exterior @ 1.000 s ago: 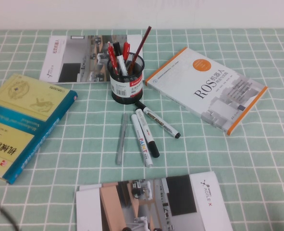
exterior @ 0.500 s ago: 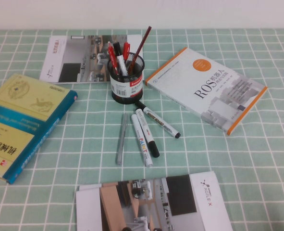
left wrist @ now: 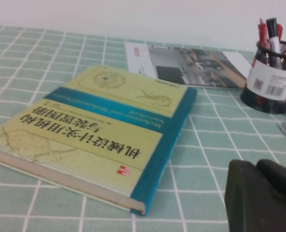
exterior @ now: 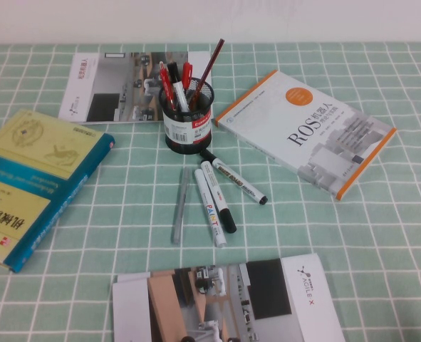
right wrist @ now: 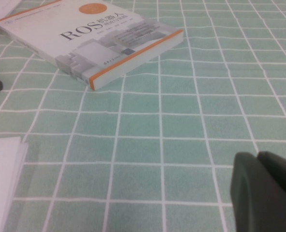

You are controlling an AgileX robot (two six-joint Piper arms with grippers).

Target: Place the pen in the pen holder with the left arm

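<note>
The black mesh pen holder (exterior: 188,122) stands at the middle back of the table. It holds several pens, among them a slim red pen (exterior: 211,63) leaning toward the back right. In the left wrist view the holder (left wrist: 271,82) is far off, past the yellow and teal book. My left gripper (left wrist: 257,167) is shut and empty, low over the cloth at the near left and out of the high view. My right gripper (right wrist: 257,159) is shut and empty, low over bare cloth at the near right.
A grey pen (exterior: 180,205) and three white markers (exterior: 211,203) lie in front of the holder. A yellow and teal book (exterior: 32,182) lies at the left and a white ROS book (exterior: 306,132) at the right. Booklets lie at the back (exterior: 117,85) and front (exterior: 224,303).
A bit of black arm and cable at the near left edge of the high view has drawn out of sight. Nothing on the table has moved.
</note>
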